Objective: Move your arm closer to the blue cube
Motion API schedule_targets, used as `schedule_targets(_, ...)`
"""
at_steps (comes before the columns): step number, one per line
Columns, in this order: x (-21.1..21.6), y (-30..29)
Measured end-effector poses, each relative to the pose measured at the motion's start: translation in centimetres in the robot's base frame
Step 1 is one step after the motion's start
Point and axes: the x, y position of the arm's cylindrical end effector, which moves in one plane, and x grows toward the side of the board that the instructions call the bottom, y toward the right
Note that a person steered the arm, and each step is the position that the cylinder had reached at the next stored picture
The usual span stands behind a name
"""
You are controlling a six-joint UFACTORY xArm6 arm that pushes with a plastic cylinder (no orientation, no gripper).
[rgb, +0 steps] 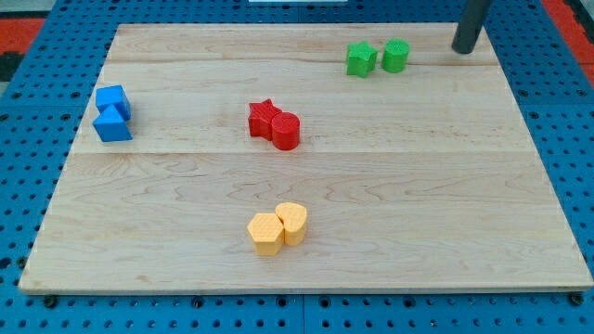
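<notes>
The blue cube [113, 99] sits near the board's left edge, touching a second blue block [113, 124] just below it, whose shape looks like a wedge. My tip [463, 48] is at the view's top right, on the far edge of the wooden board [371, 204]. It is far from the blue cube, almost the whole board width to its right. The nearest blocks to the tip are the green ones, to its left.
A green star-like block [361, 59] and a green cylinder [395, 56] sit side by side at the top right. A red star [264, 119] and red cylinder [286, 131] touch at centre. Two yellow blocks [266, 233] [291, 223] touch at bottom centre.
</notes>
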Motion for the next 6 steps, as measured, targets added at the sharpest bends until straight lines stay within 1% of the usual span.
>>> schedule_targets(2,-1.5,-21.5)
schedule_targets(3,-2.5,-26.8)
schedule_targets(4,-3.6,-30.8)
schedule_targets(5,-3.1,-38.9)
schedule_targets(6,-0.7,-44.1)
